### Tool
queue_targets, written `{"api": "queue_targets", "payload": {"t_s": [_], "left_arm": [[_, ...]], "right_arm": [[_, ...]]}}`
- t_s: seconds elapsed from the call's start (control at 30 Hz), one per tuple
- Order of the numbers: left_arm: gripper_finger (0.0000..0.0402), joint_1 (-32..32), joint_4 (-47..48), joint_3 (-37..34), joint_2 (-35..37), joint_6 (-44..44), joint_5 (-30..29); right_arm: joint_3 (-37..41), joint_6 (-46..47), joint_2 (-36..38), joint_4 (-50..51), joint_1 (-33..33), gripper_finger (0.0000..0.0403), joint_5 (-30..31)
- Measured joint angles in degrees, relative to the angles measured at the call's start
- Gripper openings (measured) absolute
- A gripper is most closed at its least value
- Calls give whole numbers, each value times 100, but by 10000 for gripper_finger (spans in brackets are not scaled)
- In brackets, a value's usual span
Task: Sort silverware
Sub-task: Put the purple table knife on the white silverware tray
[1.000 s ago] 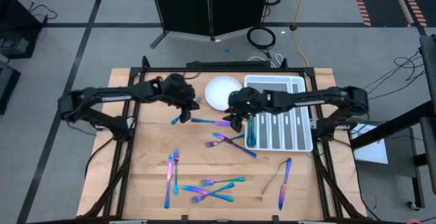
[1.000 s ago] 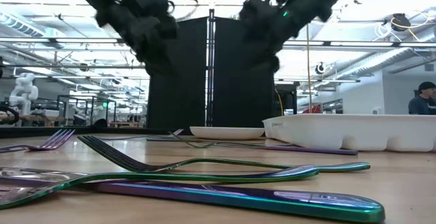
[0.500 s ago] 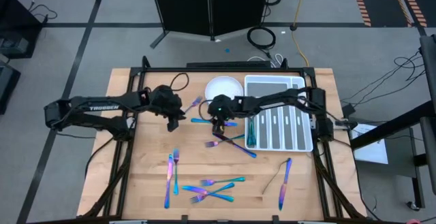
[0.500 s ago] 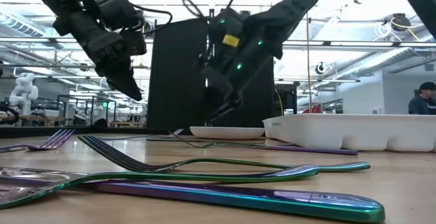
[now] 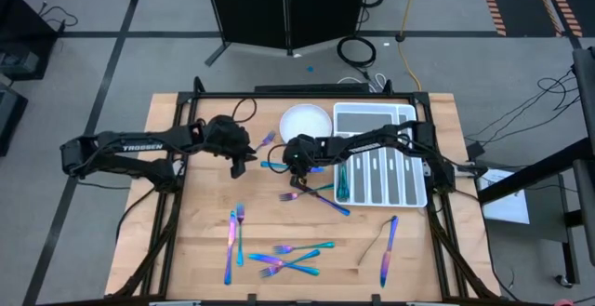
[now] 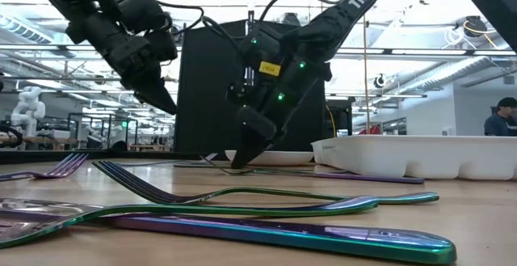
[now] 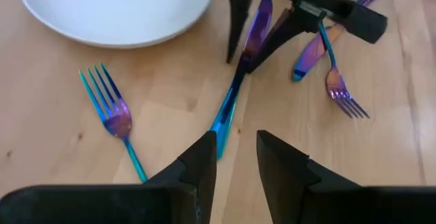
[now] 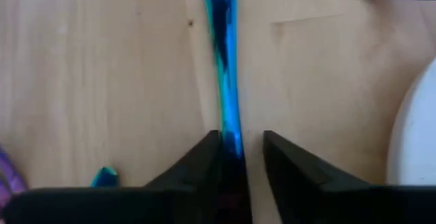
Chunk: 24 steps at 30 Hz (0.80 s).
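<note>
While your right gripper (image 5: 296, 164) stands down on the table just in front of the plate (image 5: 305, 125), its fingers (image 8: 197, 159) straddle the blue knife (image 8: 225, 67), narrowed but seemingly not yet clamped; the knife's long axis runs toward the table's left edge. Your left gripper (image 5: 238, 165), half open and empty, hovers near the knife's far end. Forks (image 5: 311, 194) lie just nearer; the tray (image 5: 376, 113) waits rightward.
</note>
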<state>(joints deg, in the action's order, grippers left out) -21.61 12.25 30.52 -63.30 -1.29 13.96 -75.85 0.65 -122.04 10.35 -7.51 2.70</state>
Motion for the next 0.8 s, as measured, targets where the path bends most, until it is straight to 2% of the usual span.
{"api": "queue_targets", "payload": {"t_s": [0.1, 0.17, 0.3, 0.47, 0.67, 0.8], "left_arm": [[105, 0, -37, -9, -175, -292, 1], [105, 0, -351, -143, -348, -408, 15], [105, 0, -1335, -457, -770, -438, 111], [105, 53, -2304, -564, -1281, -954, 136], [105, 251, -2895, -568, -1919, -1445, 315], [105, 348, -3197, -568, -2279, -1580, 190]], "right_arm": [[0, -117, -6, 79, 30, 32, -110], [0, -141, -5, 91, 32, 13, -263], [11, 16, -11, 174, 66, 14, -309], [20, 148, -16, 135, 59, 2, -452], [27, 221, -16, 117, 1, 0, -494], [28, 319, 18, 111, -71, 0, -666]]}}
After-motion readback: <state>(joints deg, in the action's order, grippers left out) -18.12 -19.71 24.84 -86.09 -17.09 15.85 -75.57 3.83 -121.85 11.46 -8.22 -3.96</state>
